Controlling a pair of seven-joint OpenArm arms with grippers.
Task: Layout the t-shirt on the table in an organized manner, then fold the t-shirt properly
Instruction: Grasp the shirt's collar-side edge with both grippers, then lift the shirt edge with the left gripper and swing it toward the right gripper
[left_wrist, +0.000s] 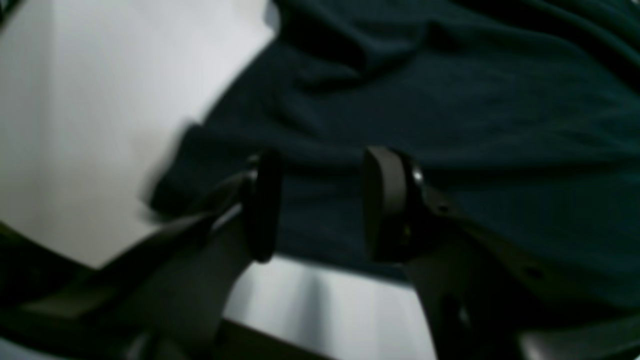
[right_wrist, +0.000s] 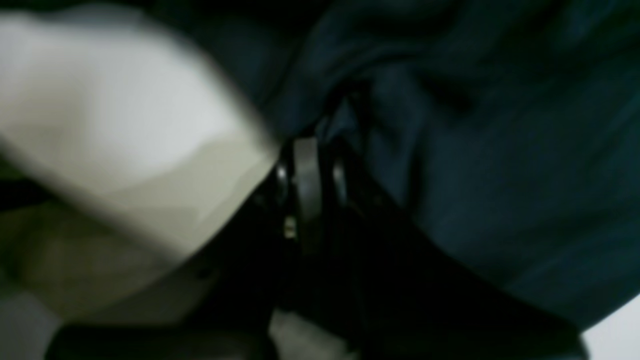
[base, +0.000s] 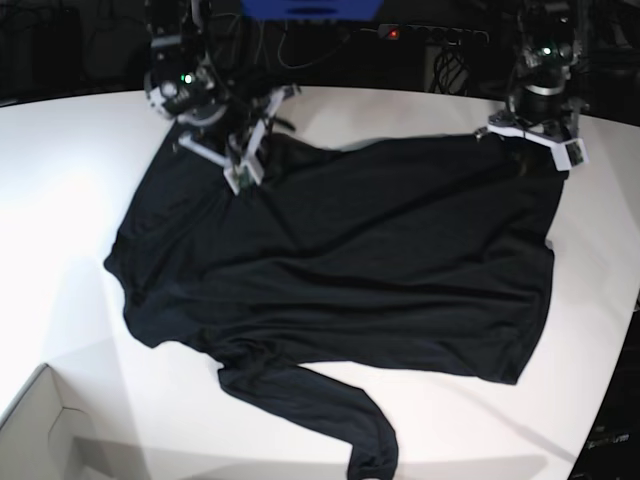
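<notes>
A: Where is the t-shirt (base: 340, 270) right now?

B: Spread across the middle of the white tabletop (base: 60, 200) in the base view, mostly opened out but wrinkled. One long sleeve trails down toward the lower middle of the frame, and another part bunches at the left. Its long axis runs roughly left to right across the frame.

A: And the two grippers?

B: Both sit at the shirt's far edge, near the top of the frame. The right gripper (right_wrist: 310, 165) is at the upper left in the base view, and in its wrist view the jaws are pressed together with dark fabric pinched between them. The left gripper (left_wrist: 320, 205) is at the upper right corner of the cloth, jaws apart, with fabric lying under and between them but nothing clamped.

A: So what does the next move hinge on?

B: I'd judge it's the layout stage. The shirt lies mostly on the near side of both grippers, so the cloth lies below them in the frame. The left one likely needs to close on the cloth before the far edge can be pulled taut along that left-right axis. The loose sleeve is well apart from either arm.
</notes>
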